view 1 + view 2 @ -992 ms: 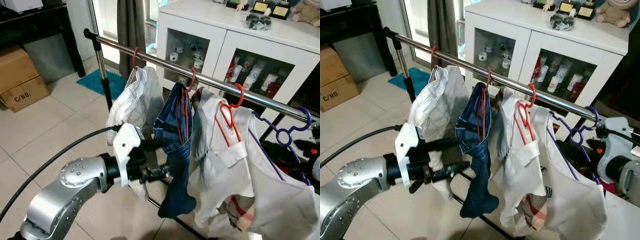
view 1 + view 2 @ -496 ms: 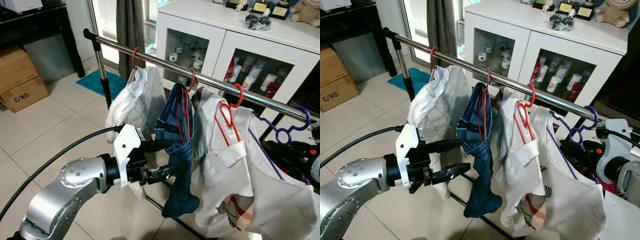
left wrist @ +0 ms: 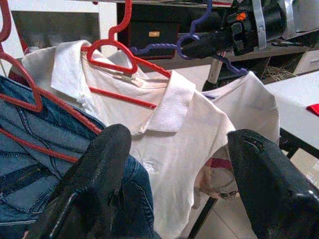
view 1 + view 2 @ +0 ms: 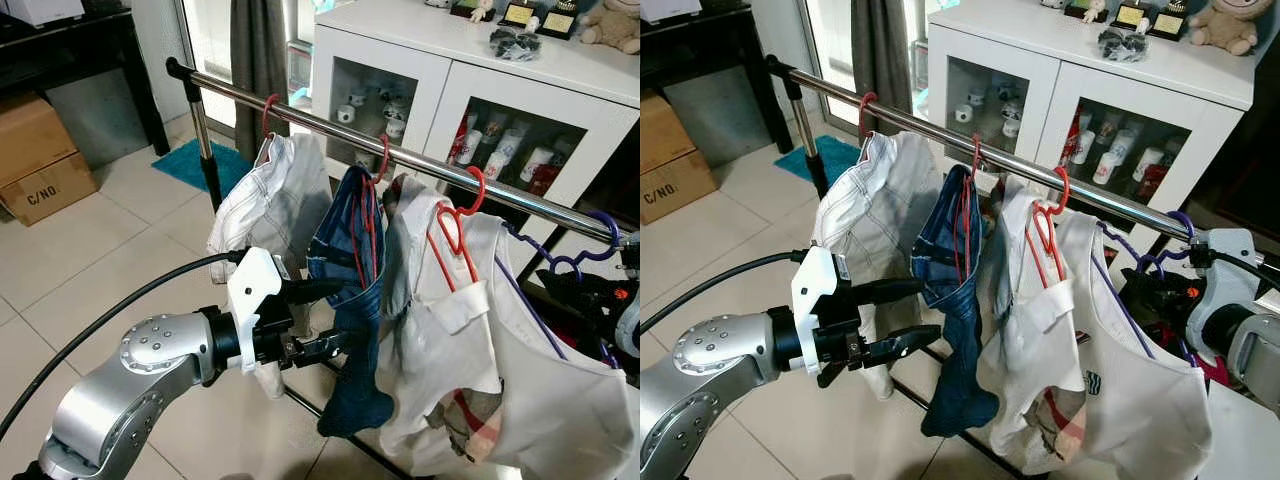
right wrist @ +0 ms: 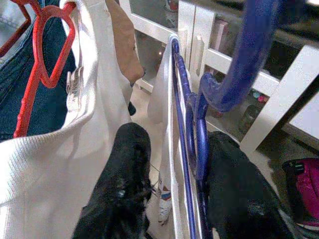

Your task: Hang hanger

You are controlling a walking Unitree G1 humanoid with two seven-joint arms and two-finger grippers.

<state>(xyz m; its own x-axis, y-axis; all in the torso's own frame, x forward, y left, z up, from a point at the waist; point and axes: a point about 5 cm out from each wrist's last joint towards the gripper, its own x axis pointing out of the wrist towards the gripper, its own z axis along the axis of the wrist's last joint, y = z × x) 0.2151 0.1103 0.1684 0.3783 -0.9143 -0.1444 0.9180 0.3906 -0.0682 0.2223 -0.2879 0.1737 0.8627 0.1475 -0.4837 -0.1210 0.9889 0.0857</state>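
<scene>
A purple hanger [image 4: 572,264] carrying a white shirt [image 4: 540,400] hangs at the right end of the steel rail [image 4: 330,128], and its hook [image 4: 606,236] appears to sit over the bar. My right gripper [image 5: 184,184] is open around the hanger's neck [image 5: 198,124], just below the hook. My left gripper [image 4: 345,312] stands open at waist height, in front of the blue jeans [image 4: 350,290] on a red hanger, with nothing between its fingers [image 3: 94,184].
White trousers [image 4: 270,205] and a white collared shirt [image 4: 430,290] hang on red hangers along the same rail. A white cabinet [image 4: 480,80] stands behind it. Cardboard boxes [image 4: 40,160] and a teal mat [image 4: 195,165] are on the tiled floor at the left.
The hanging clothes sway a little, and the white shirt on the purple hanger has drifted slightly left. Both grippers stay nearly where they were.
</scene>
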